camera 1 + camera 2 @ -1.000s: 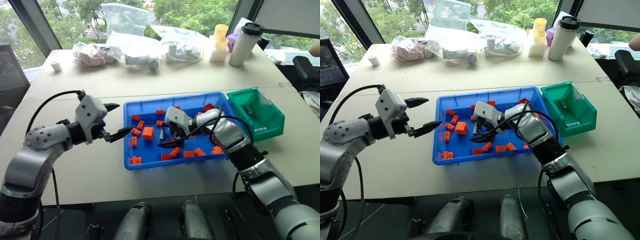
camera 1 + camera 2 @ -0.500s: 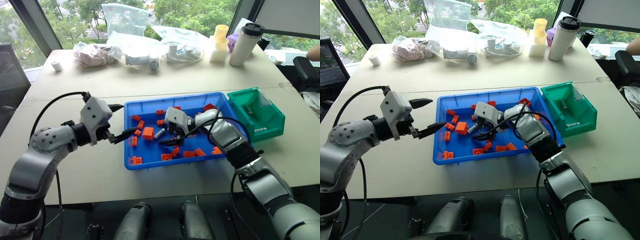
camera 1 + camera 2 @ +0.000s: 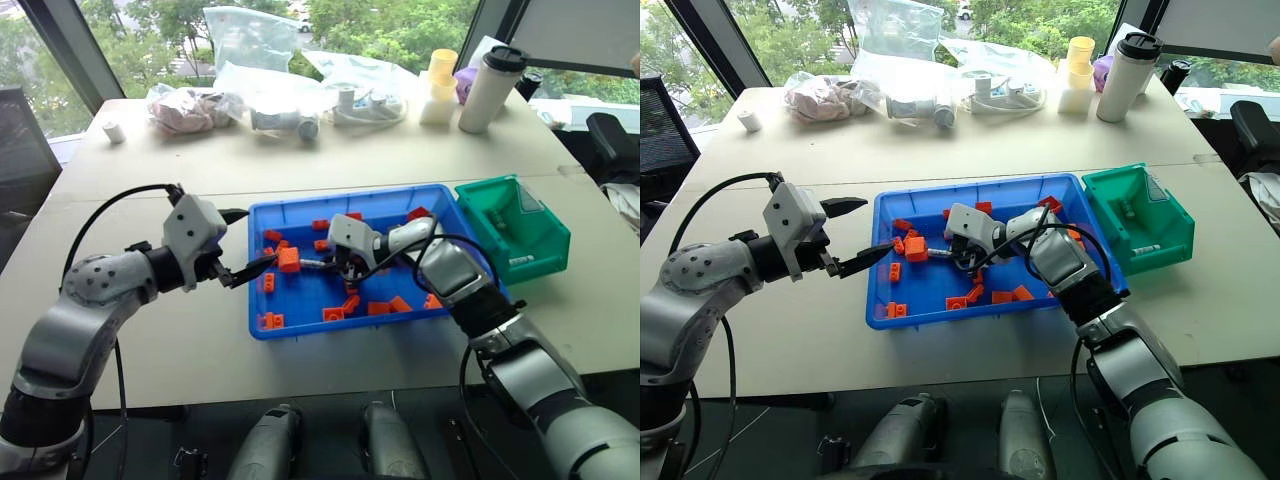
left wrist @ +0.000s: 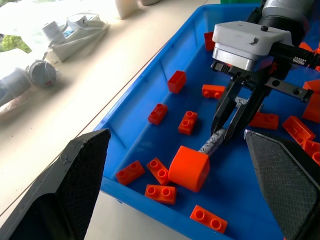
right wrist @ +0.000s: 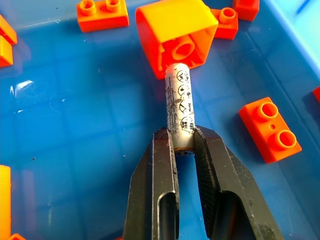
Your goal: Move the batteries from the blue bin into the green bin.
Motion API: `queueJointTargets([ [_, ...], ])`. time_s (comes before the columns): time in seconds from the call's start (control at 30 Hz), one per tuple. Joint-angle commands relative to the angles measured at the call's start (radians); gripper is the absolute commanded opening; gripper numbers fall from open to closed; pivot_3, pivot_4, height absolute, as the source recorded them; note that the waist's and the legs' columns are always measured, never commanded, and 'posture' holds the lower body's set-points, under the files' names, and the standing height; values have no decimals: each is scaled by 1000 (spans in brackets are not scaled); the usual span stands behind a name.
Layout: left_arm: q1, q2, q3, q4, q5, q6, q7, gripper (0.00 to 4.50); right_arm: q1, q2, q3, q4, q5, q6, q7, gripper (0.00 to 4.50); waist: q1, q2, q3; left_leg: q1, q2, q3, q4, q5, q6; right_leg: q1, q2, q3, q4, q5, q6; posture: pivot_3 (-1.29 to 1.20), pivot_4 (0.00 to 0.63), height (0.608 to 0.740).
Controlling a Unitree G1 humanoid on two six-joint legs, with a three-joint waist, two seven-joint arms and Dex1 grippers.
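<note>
Left eye view: left tool [image 3: 243,245] hovering with fingers apart at the blue bin's [image 3: 300,325] left rim, right tool [image 5: 185,145] clamping one end of a battery [image 5: 179,106] inside it, far end touching an orange block [image 5: 175,35], green bin [image 3: 540,245] sitting just right on the tabletop [image 3: 180,340].

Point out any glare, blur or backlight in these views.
Right wrist view: sheen streaks on the blue bin floor; battery print sharp. Left wrist view: left gripper's fingers out of focus, tabletop washed out. Eye views: bright windows behind, table evenly lit.
</note>
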Motion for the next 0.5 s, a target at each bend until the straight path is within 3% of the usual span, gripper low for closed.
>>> queueJointTargets([
  [0.03,-19,-7,4,-9,8,-13,6,4500,-12,-69,-79,-169,24,48,11,19,3,0,0,0,0,0,0,0,0,0,0,0,0,0,0,0,150,740],
  [0.27,-49,-44,-32,29,28,-43,-5,4500,9,-306,-337,-398,118,244,0,19,10,0,0,0,-1,0,0,0,0,1,-1,0,-1,0,0,0,150,740],
  [0.5,-96,-102,-95,97,49,-93,-35,4500,96,-602,-509,-268,5,271,-152,19,24,0,0,0,0,1,0,-2,3,1,-1,0,-1,0,0,0,150,740],
])
